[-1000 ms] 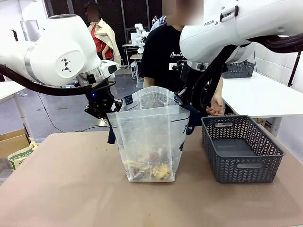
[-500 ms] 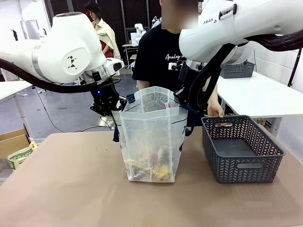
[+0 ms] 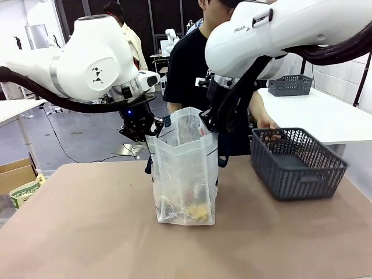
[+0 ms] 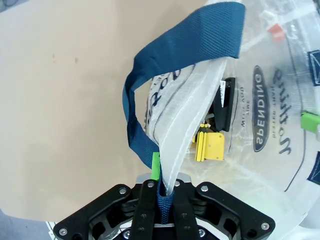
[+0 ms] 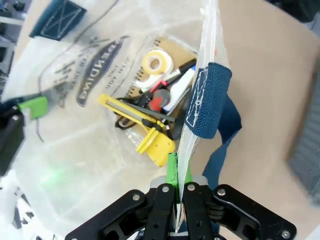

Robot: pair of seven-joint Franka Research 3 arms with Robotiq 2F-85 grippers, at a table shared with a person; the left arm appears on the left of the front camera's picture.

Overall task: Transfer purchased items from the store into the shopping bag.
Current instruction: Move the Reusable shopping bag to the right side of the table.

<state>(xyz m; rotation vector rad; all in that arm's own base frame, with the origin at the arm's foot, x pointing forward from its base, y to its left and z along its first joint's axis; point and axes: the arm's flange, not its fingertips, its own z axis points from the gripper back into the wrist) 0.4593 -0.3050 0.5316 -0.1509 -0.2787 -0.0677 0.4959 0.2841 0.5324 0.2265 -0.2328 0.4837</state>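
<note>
I have the shopping bag [image 3: 185, 174] standing upright on the worktop [image 3: 87, 232], about in the middle, held from both sides at its top edge. My left gripper [image 3: 146, 129] comes in on the bag's left. In its wrist view the left gripper [image 4: 164, 192] has its jaws pinched together on the navy strap [image 4: 150, 100] and the fold of clear plastic at the rim, with the strap looping away above the fingers. My right gripper [image 3: 212, 119] is on the bag's right rim. In its own view the right gripper [image 5: 179, 185] has its jaws clamped on the thin plastic edge just below the stitched end of the strap there [image 5: 207, 100].

The purchased items [image 3: 183, 209] lie in a heap at the bottom of the bag. Looking down through the mouth I see the items [image 5: 155, 115] as a yellow tool, a white roll and some red and black pieces on something tan. Through the wall I also see them [image 4: 212, 135] beside the navy oval logo.

The basket [image 3: 296, 165] is to the right of the bag, apart from it and tilted. A person's hand [image 3: 266, 123] is at its far rim. It looks empty inside.
</note>
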